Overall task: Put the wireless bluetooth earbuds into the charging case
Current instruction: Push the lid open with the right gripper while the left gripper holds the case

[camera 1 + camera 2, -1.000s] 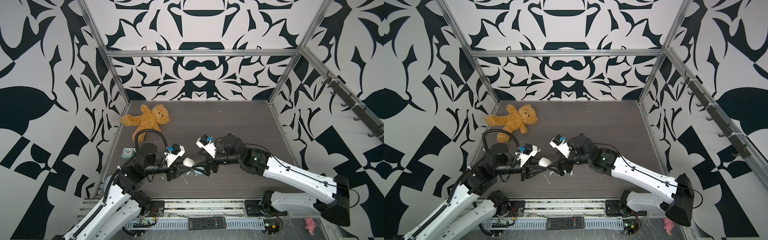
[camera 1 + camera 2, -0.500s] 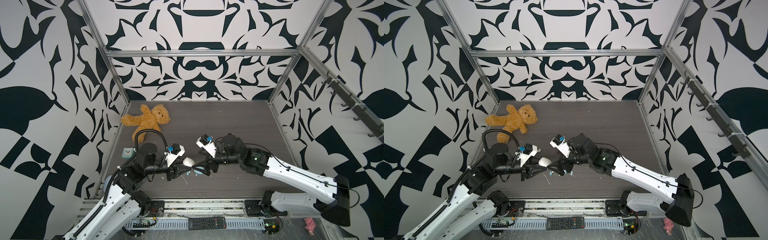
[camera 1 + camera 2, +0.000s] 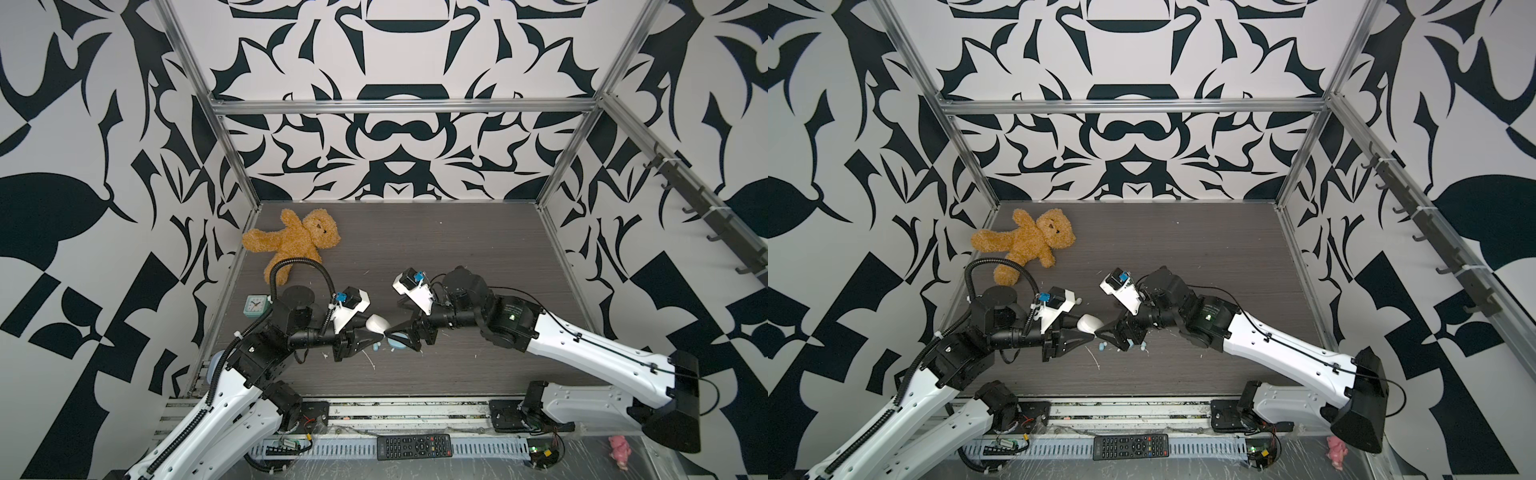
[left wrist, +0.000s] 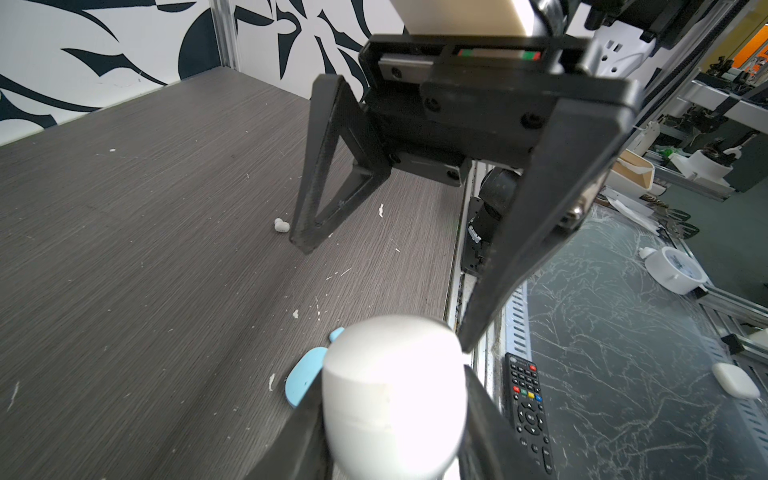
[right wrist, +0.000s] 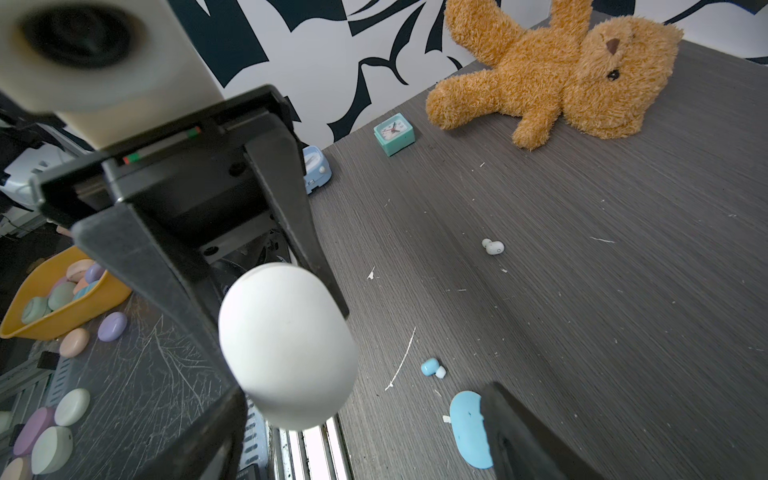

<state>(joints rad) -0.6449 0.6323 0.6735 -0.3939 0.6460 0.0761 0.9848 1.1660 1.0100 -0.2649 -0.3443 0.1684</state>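
The left end effector (image 3: pixel 368 330) is shut tight on the white charging case (image 3: pixel 377 323) and holds it up off the table (image 5: pixel 582 291). The round end of the case sticks out past its fingers. The case looks closed, so I think the step now is to get its lid open. The right end effector (image 3: pixel 402 337) is open wide and holds nothing. One of its fingertips is right at the side of the white case, but I cannot tell if it touches. Under the right end effector, on the table, lies a light blue charging case (image 5: pixel 467 432). A light blue earbud (image 5: pixel 430 368) lies just beside that, below the white case. A white earbud (image 5: pixel 493 246) lies on the table too, well apart from both end effectors. To do this well, the left end effector should hold the case steady and squeeze only the bottom half, not the lid. The right finger should catch the thin line where the lid meets the bottom and push slowly. The case is smooth and round, so it may slip or spin. If it pops out, it could land on the small earbuds below.
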